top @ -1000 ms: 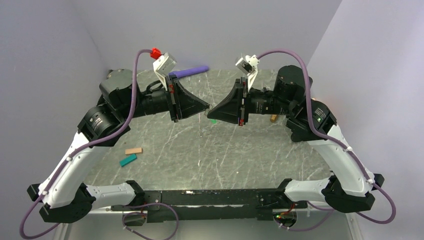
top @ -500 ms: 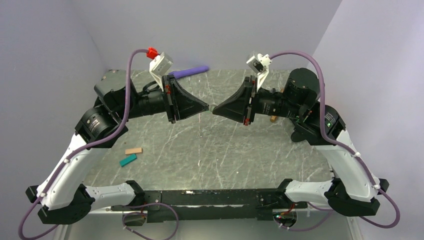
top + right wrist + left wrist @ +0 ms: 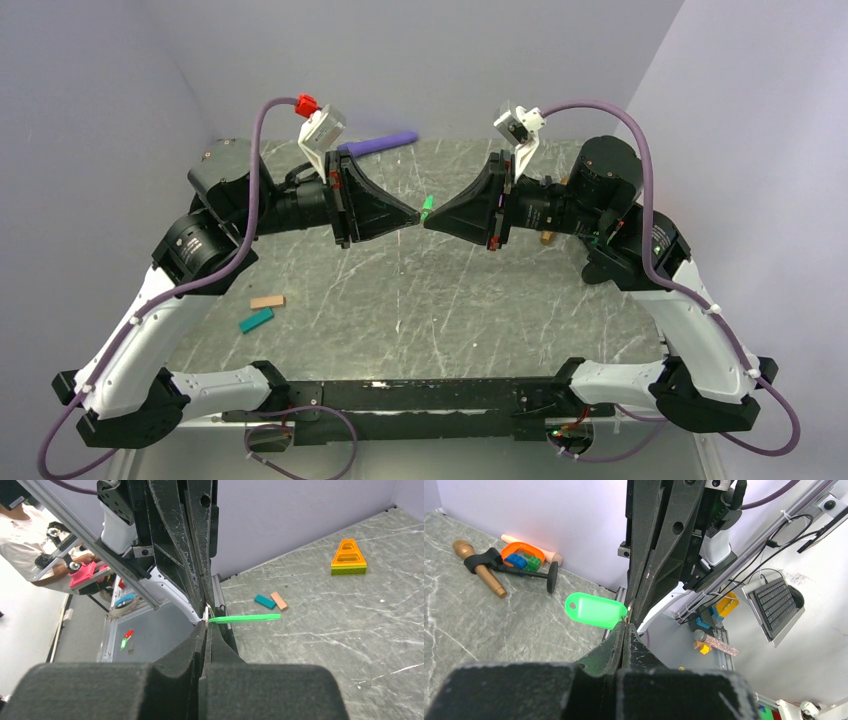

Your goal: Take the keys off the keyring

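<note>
Both grippers meet tip to tip in the air above the middle of the table. The keys, a flat bright-green oblong tag (image 3: 427, 205), stick up and back from where the tips meet. In the left wrist view the tag (image 3: 594, 611) lies flat to the left of my left gripper (image 3: 625, 626), whose jaws are shut. In the right wrist view it is edge-on (image 3: 245, 618) beside my right gripper (image 3: 205, 626), also shut. A thin metal bit of the keyring (image 3: 206, 613) shows between the tips. How much of the ring is pinched is hidden.
A tan block (image 3: 267, 301) and a teal block (image 3: 256, 320) lie at the front left of the table. A purple rod (image 3: 380, 143) lies at the back. A small tan piece (image 3: 547, 237) sits by the right arm. An orange triangle (image 3: 348, 557) stands on the table.
A second ago the green tag hung below the joined tips; now it points up behind them. The right arm pulled back to the right and both wrists rose slightly, tips still together.
</note>
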